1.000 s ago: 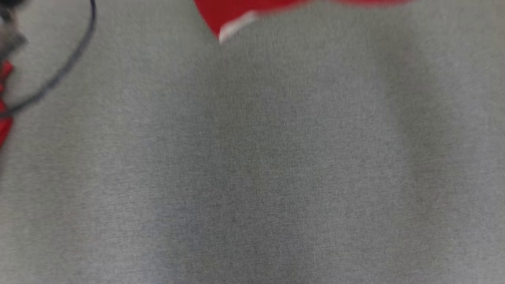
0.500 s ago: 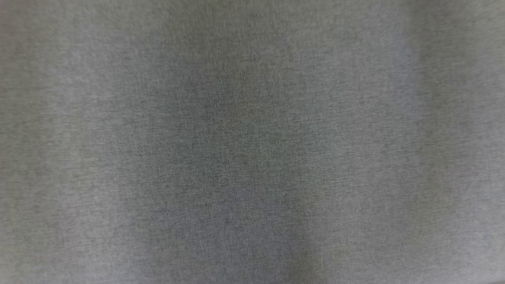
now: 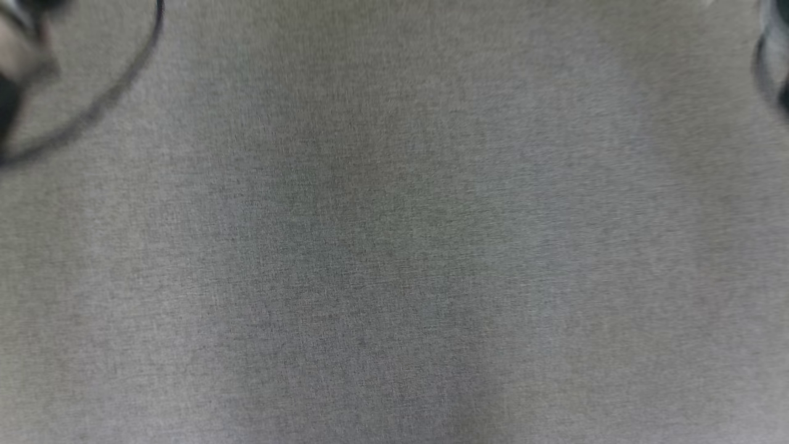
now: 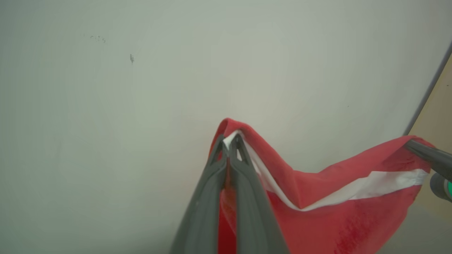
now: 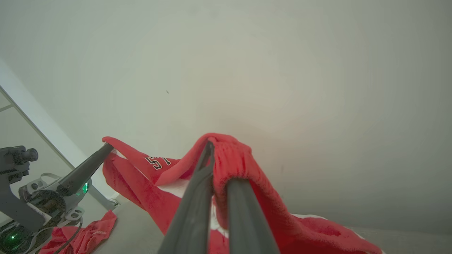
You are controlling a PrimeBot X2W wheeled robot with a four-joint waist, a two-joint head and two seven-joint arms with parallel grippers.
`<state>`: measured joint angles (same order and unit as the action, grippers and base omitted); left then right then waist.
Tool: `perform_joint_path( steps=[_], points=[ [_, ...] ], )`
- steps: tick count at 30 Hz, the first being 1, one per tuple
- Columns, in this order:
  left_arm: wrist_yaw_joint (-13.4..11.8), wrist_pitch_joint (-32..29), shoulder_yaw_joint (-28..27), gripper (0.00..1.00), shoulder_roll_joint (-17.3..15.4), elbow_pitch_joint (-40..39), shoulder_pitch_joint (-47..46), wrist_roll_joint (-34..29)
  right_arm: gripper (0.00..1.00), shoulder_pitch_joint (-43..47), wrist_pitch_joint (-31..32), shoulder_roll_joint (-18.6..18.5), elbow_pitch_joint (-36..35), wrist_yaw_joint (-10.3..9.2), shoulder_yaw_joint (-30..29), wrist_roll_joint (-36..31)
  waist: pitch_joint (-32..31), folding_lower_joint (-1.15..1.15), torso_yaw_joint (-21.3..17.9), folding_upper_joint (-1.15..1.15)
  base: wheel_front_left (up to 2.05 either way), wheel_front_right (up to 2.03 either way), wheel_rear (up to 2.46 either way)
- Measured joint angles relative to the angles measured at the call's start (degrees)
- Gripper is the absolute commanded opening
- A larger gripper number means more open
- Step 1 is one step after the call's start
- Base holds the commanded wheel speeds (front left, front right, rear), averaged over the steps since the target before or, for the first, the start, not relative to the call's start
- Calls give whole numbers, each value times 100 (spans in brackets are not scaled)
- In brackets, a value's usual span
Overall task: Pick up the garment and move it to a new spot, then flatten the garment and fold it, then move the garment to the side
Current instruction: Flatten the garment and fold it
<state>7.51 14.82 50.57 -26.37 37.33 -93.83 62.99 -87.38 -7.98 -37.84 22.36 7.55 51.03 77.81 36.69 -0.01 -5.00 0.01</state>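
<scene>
The garment (image 4: pixel 317 211) is red fleece with a white stripe and dark lettering (image 5: pixel 158 162). It hangs stretched between both grippers, lifted in front of a pale wall. My left gripper (image 4: pixel 229 139) is shut on one upper corner, with cloth folded over its tips. My right gripper (image 5: pixel 215 151) is shut on the garment (image 5: pixel 247 197) at another bunched edge. The left wrist view has the right gripper's finger (image 4: pixel 423 151) pinching the far corner. In the right wrist view the left gripper (image 5: pixel 106 148) holds the opposite corner.
A grey cloth surface (image 3: pixel 394 246) lies below in the blurred head view. A black cable (image 3: pixel 123 92) and a blurred arm part (image 3: pixel 18 55) sit at its upper left, another arm part (image 3: pixel 773 61) at its upper right. A second red cloth (image 5: pixel 84 236) lies low beside the left arm.
The head view has shifted. The red garment edge at its top one second ago is out of it now, and blurred arm parts show at both upper corners.
</scene>
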Motion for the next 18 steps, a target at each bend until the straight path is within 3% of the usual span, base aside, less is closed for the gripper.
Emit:
perform_joint_path(
  steps=[6, 11, 18],
  points=[
    [-4, 22, -739, 0, -312, -895, 1750, -124, 0, 1331, -468, -437, -904, 0, 409, 258, -421, 0, -61, -1, 0, 0, 0],
    [-78, 22, -1239, 0, -355, -1603, 3438, -498, 0, 2510, -648, -875, -1523, 0, 539, 424, -808, 0, -94, -1, 0, 0, 0],
    [-318, 22, -1647, 0, -323, -2371, 5214, -1020, 0, 4022, -700, -1002, -2049, 0, 375, 218, -1295, -1, -120, -2, 0, 0, 0]
  ],
)
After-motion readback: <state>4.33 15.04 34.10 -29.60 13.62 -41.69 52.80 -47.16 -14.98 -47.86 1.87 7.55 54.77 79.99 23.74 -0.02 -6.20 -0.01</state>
